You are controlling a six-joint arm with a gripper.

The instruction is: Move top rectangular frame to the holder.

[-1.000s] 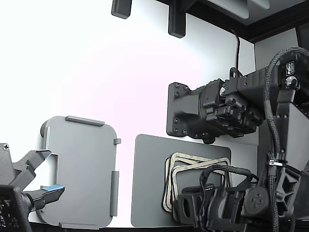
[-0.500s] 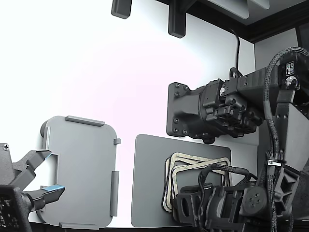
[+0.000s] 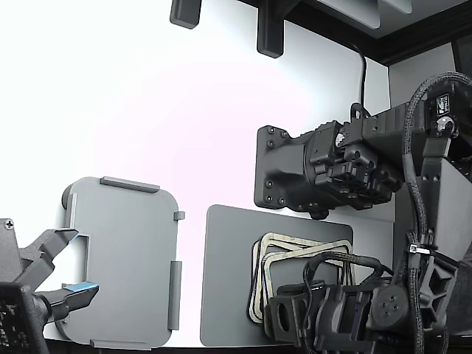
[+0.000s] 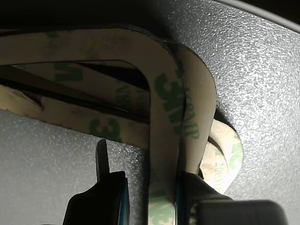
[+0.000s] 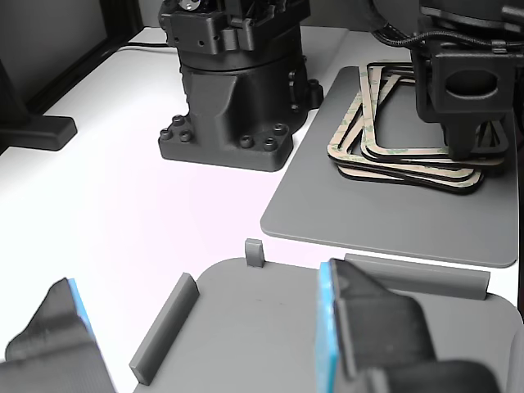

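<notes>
My claw [image 4: 151, 197] is down on the stack of frames [image 5: 385, 123], which lies on the dark grey mat [image 5: 385, 205]. In the wrist view my two fingertips [image 4: 112, 197] straddle one side bar of the top rectangular frame [image 4: 164, 122]: one pad sits inside the frame's open middle, the other on its outer edge. The bar lies between the pads but only the outer one appears to touch it, so the claw is not pinching the top rectangular frame. Directly beneath the bar, the lower frames fan out slightly askew, their rounded corners showing past it.

In the other view my claw stands upright over the stack's near side, its tip meeting the frames. The top frame is still in contact with the stack; I cannot tell whether it is lifted at all.

The holder [image 3: 125, 258] lies well apart from my claw, across the white table [image 3: 147, 110], beyond the mat's edge. A second gripper [image 3: 55, 280] sits at the holder. The black arm base [image 5: 237, 82] stands beside the mat.
</notes>
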